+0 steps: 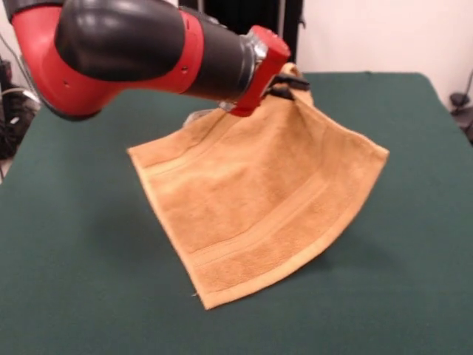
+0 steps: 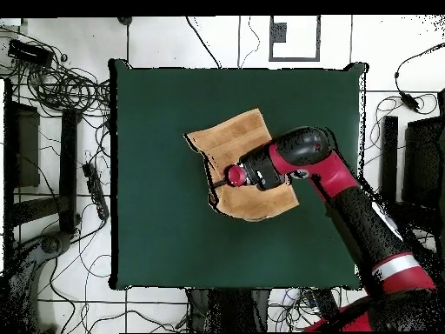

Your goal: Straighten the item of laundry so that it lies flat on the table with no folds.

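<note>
The orange-tan towel [image 1: 259, 200] hangs from its far corner, which is lifted. It slopes down to the dark green table [image 1: 74, 259], where its near corner rests. A paler woven band and hem run along its lower edge. My gripper [image 1: 291, 83] is at the towel's top, shut on the bunched corner, with the red and black arm reaching in from the upper left. In the overhead view the gripper [image 2: 221, 179] is at the left edge of the towel [image 2: 230, 137], near the centre of the table [image 2: 156, 217]. The arm hides part of the cloth there.
The green cloth stretches wide on all sides of the towel. Cables and dark equipment [image 2: 52, 87] lie on the floor beyond the table's edges in the overhead view.
</note>
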